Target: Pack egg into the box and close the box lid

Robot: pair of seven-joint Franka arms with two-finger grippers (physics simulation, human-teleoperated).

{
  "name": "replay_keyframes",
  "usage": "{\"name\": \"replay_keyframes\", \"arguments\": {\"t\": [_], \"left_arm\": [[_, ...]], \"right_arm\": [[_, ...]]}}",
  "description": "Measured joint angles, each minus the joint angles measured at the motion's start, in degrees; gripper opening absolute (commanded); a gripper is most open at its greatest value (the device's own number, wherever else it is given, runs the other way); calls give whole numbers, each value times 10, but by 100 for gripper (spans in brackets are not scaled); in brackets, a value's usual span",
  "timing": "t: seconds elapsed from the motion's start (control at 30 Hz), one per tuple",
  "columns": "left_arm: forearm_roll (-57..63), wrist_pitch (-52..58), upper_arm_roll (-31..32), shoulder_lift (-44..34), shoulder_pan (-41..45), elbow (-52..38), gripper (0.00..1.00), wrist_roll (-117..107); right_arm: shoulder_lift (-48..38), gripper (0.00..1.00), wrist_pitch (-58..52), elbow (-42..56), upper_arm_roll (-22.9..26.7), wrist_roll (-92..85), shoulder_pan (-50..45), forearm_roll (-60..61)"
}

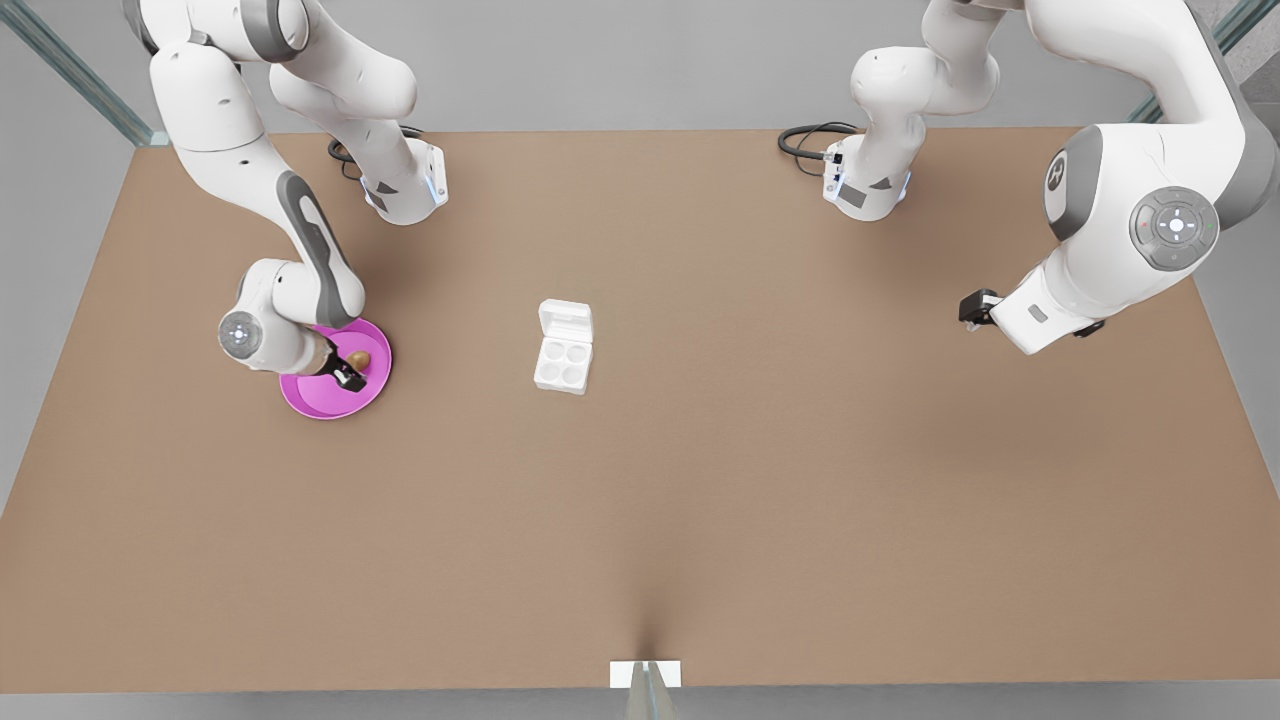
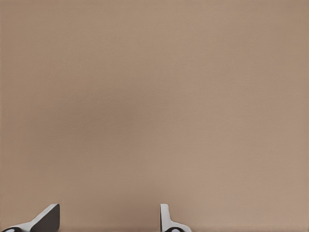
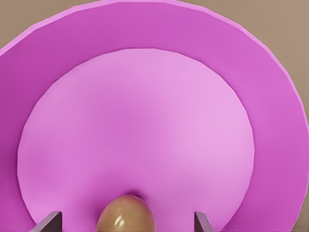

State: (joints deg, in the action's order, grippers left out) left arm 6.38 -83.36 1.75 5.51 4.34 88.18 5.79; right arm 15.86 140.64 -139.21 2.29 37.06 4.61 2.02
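Right wrist view: right gripper (image 3: 126,223) fingers (image 3: 48,222) spread, egg (image 3: 126,216) between them on pink plate (image 3: 145,121). Left gripper (image 2: 106,220) fingers spread above bare tabletop (image 2: 154,96), waiting.

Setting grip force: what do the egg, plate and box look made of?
Egg: glossy brown hard shell, judging by its highlight. Plate: smooth matte pink, probably plastic. Box: matte white with moulded cups, perhaps foam or pulp; unclear.

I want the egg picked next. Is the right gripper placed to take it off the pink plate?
Probably yes. The right gripper hangs over the pink plate, fingers open with the egg between them and nothing else in the way.
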Motion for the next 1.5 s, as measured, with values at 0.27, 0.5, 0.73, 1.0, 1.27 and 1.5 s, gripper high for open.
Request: {"name": "replay_keyframes", "arguments": {"t": [0.27, 0.5, 0.73, 1.0, 1.27, 1.5], "left_arm": [[0, -1, 0, 0, 0, 0, 100, 1], [0, -1, 0, 0, 0, 0, 100, 1], [0, -1, 0, 0, 0, 0, 100, 1], [0, -1, 0, 0, 0, 0, 100, 1], [0, -2, 0, 0, 0, 0, 100, 1], [0, -2, 0, 1, 0, 0, 100, 1]], "right_arm": [[7, 100, 0, -1, -5, 25, -8, 0], [7, 80, -2, -2, -6, 38, -9, 0], [9, 68, -3, 0, -7, 45, -9, 0], [10, 63, -3, 3, -7, 50, -8, 0], [11, 59, -3, 3, -9, 51, -9, 0], [12, 56, -3, 4, -11, 50, -8, 0]]}}
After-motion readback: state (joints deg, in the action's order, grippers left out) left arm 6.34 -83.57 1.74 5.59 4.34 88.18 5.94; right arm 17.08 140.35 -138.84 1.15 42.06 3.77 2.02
